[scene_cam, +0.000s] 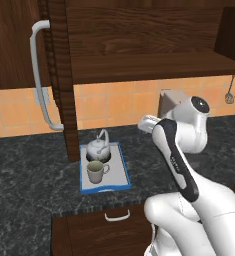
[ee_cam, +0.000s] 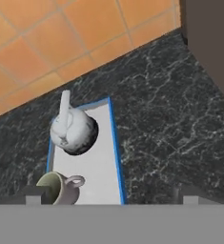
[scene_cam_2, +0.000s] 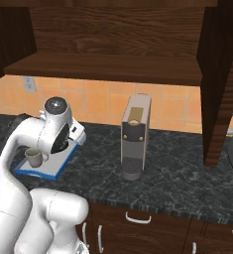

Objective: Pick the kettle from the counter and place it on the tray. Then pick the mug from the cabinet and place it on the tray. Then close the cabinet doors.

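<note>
The blue-rimmed tray (scene_cam: 118, 170) lies on the dark speckled counter (scene_cam: 34, 180). On its far end stands the silvery kettle (scene_cam: 99, 147), and the beige mug (scene_cam: 95, 171) stands just in front of it. The hand view looks down on the kettle (ee_cam: 73, 131), the mug (ee_cam: 56, 188) and the tray (ee_cam: 101, 162). My gripper (ee_cam: 112, 196) hangs open above the tray's near right edge with nothing between its fingertips (ee_cam: 35, 195). The cabinet (scene_cam: 149, 67) shelf is bare. Both cabinet doors stand open: the left one (scene_cam: 59, 75) and the right one (scene_cam_2: 219, 84).
A grey coffee machine (scene_cam_2: 135, 136) stands on the counter right of the tray, under the cabinet. Utensils (scene_cam: 231, 92) hang on the tiled wall at far right. A drawer with a white handle (scene_cam: 117, 216) sits below the counter edge.
</note>
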Tool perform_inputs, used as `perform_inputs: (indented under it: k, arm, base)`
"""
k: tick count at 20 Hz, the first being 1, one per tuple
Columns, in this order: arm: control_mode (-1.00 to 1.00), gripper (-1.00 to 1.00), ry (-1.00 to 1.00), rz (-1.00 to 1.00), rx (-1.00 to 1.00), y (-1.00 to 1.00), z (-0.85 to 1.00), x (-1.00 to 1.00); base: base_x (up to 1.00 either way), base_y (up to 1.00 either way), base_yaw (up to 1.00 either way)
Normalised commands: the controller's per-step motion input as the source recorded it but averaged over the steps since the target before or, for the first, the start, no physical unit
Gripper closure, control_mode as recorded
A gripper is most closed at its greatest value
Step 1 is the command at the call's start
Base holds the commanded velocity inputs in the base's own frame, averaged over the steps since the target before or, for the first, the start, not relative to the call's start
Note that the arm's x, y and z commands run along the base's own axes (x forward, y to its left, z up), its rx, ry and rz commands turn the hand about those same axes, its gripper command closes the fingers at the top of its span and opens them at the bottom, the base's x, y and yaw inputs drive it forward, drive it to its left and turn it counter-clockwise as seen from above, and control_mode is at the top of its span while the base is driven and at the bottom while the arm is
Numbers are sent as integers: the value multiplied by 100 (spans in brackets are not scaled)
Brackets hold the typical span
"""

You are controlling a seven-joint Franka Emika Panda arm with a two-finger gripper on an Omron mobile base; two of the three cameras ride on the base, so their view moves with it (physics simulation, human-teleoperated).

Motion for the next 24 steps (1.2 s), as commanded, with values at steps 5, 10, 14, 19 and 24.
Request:
perform_inputs:
  k: [5,10,14,19,24]
  arm:
    - [-100,100,-7,-13,0,-27,24,-50]
    - [-100,100,-8,-2,2,-16,0,-13]
    - [-100,100,-15,1,31,-76,4,-78]
    - [-100,100,-23,0,72,-100,18,-55]
    - [-100,100,-28,0,56,-89,5,-10]
  base:
    - [0,0,0]
    - [0,0,0]
    - [0,0,0]
    - [0,0,0]
    - [0,0,0]
